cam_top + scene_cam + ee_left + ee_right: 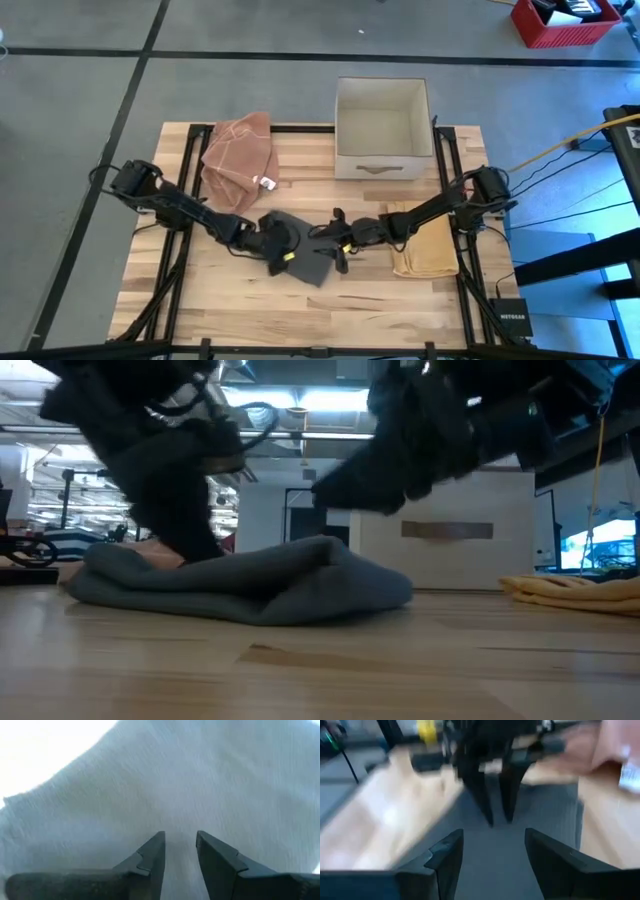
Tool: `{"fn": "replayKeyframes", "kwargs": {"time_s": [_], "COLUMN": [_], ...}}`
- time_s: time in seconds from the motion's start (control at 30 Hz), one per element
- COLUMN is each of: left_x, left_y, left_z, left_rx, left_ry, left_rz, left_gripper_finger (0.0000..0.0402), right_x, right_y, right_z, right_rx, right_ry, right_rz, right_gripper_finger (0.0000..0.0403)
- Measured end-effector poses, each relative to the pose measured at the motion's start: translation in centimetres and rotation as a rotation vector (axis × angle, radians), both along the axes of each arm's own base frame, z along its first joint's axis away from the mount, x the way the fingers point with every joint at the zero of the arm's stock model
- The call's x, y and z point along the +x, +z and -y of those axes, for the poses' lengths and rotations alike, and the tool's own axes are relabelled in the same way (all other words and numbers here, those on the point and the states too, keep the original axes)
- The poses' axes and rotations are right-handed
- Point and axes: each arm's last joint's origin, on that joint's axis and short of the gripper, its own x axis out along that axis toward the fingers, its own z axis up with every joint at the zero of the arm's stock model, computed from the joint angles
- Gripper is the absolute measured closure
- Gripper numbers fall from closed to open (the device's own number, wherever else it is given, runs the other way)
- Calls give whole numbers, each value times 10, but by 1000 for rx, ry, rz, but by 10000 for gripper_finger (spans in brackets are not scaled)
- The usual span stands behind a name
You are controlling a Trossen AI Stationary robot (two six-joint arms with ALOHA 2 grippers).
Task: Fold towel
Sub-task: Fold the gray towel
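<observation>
Grey towel (300, 250) bunched mid-desk (400, 300), soft, light, floppy, best pinched at an edge; left gripper (283, 256) fingers narrowly parted on it, right gripper (335, 240) fingers spread, empty.

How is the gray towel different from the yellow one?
The gray towel lies mid-table under both end effectors, left and right; the yellow towel sits untouched near the right edge. The gray one is a loose, lumpy fold; the yellow one is a neater rectangle. Both rest on the wooden table.
</observation>
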Motion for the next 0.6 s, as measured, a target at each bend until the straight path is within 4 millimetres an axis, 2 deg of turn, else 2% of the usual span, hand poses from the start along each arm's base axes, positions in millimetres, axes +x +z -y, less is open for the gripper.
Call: {"fn": "replayKeyframes", "kwargs": {"time_s": [0.1,0.23,0.33,0.47,0.6], "left_x": [10,23,29,27,19], "left_y": [2,19,33,42,30], "left_z": [-3,-5,-4,-4,-10], "left_rx": [-11,5,55,111,189], "left_ry": [17,7,-32,-63,-55], "left_rz": [56,91,51,-75,-141], "left_gripper_finger": [298,298,298,298,298], "right_x": [-2,-10,-18,-34,-56], "right_y": [-17,-36,-41,-34,-15], "right_z": [0,2,4,8,13], "right_rx": [-23,-62,-90,-140,-215], "right_ry": [10,18,18,29,79], "right_rz": [-108,-289,-406,-564,-681], "right_gripper_finger": [187,187,187,187,187]}}
